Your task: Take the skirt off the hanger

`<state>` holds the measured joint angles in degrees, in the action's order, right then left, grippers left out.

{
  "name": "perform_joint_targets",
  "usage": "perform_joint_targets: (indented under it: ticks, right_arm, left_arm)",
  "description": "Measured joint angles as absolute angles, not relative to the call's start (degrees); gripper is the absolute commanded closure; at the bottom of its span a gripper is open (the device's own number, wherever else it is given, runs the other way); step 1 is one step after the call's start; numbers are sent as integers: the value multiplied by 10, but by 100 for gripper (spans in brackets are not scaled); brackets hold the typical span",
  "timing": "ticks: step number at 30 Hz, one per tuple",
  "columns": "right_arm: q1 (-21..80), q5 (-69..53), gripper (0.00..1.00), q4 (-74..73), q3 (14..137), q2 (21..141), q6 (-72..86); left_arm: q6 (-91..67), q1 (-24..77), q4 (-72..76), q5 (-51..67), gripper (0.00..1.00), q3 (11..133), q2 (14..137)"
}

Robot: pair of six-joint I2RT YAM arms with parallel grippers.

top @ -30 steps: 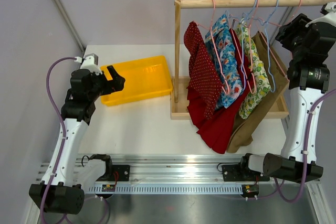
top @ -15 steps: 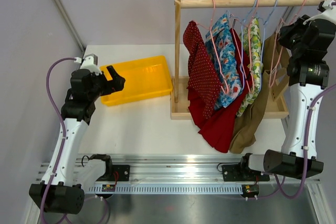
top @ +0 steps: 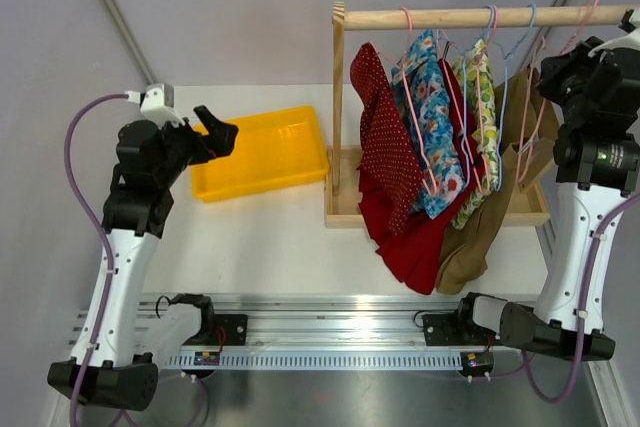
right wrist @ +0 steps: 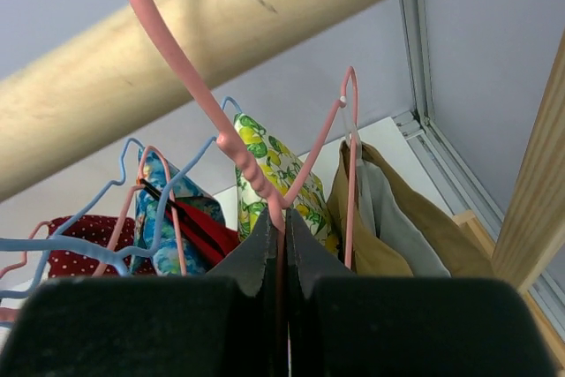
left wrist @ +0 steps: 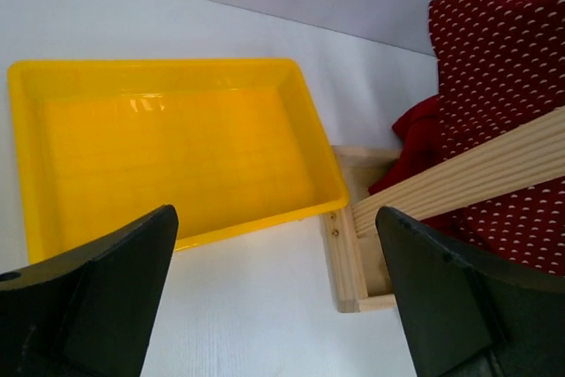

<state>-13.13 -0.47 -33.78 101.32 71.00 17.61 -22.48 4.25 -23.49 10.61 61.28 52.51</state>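
A tan skirt (top: pixel 478 239) hangs at the right end of the wooden rail (top: pixel 470 15) on a pink wire hanger (right wrist: pixel 222 140). In the right wrist view my right gripper (right wrist: pixel 283 218) is shut on that hanger's neck just below the hook, and the tan skirt (right wrist: pixel 388 236) hangs to its right. The hook (top: pixel 590 3) sits over the rail near its right end. Seen from above, the right gripper's own jaws are hidden behind the wrist. My left gripper (top: pixel 215 132) hovers over the yellow tray, open with nothing in it (left wrist: pixel 275 218).
A yellow tray (top: pixel 300 173) lies left of the wooden rack base (top: pixel 343 215). Other hangers carry a red dotted garment (top: pixel 385 137), a blue floral one (top: pixel 432 117) and a lemon-print one (top: pixel 482 112). A wall rail (right wrist: pixel 433 86) runs behind the rack.
My right gripper has shut on the pink hanger's neck and the hanger with the tan skirt has shifted slightly right. The left arm rose.
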Motion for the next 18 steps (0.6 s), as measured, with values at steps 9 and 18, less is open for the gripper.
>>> perform_joint_targets:
  ticks: [9,18]
  right_arm:
    - [-131,10,100,-391,1016,622,180]
    - [-131,26,100,-402,1056,580,174]
  left_arm:
    - [-205,219,-278,42,1,879,597]
    - [-180,333,-321,-22,1,985,699]
